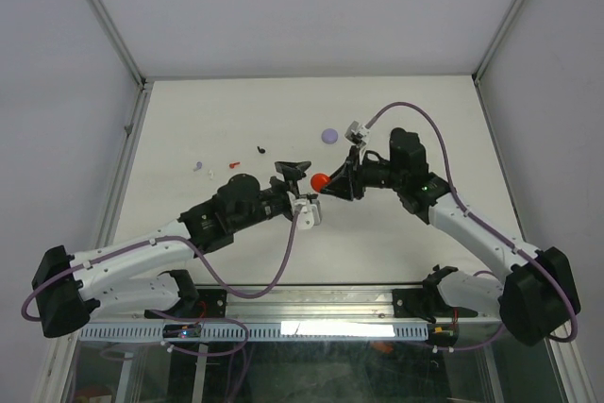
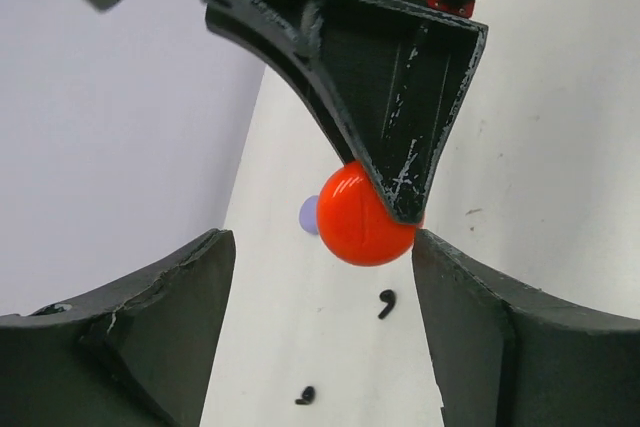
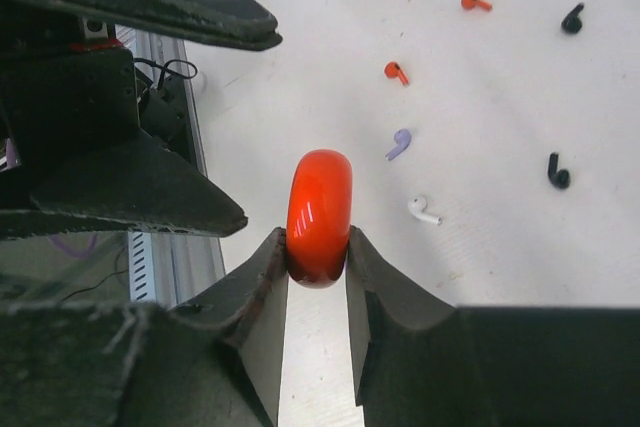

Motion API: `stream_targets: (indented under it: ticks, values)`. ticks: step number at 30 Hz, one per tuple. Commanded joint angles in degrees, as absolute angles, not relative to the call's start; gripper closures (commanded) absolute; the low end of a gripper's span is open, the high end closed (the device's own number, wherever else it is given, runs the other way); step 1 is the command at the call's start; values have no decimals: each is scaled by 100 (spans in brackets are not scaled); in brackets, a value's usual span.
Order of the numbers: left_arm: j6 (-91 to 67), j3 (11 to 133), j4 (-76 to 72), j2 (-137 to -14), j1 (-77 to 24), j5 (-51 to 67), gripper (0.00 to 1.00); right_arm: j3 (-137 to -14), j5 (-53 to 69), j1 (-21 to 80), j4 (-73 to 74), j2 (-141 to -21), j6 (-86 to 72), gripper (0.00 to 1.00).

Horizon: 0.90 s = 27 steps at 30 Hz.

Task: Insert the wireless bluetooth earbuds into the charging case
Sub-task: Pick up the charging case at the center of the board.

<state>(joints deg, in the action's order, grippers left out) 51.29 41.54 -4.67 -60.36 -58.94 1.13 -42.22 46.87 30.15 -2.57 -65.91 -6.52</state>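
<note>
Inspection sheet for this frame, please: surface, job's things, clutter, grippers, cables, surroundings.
Surface: white table, a few small brownish marks, no spills seen.
Job's things: red charging case held on edge; lilac charging case lying on the table; eight loose earbuds, two of each colour, including a red earbud, lilac earbud, white earbud and black earbud.
Clutter: nothing seen.
Grippers: right gripper shut on the red charging case; left gripper open, close to it.
Cables: purple cables loop off both arms.
Surroundings: white walls, metal frame posts.
</note>
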Motion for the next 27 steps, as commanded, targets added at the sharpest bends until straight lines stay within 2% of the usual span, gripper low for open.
stream_targets:
  ticks: [1,8,12,13,21,27]
  values:
    - [4126,4122,-571,-5590,-5929,-88,27,-4247,4673,3018,-1095,-6170,-250,100]
    - [2566,4150,-642,-5034,-5299,903,27,-4174,4976,3020,-1443,-6040,181,100]
    - [1492,4196,-909,-4917,-4572,2026,25,-4029,5048,3023,-1719,-5974,495,100]
    - [1019,4225,-1115,-4970,-4274,2506,25,-3967,5149,3025,-1908,-5944,575,100]
    - [-837,4102,-2080,-5423,-3525,3922,23,-4016,5341,3030,-2185,-5980,547,100]
    - [-1804,3967,-3094,-5961,-3290,4707,25,-3883,5471,3041,-2811,-6082,-178,100]
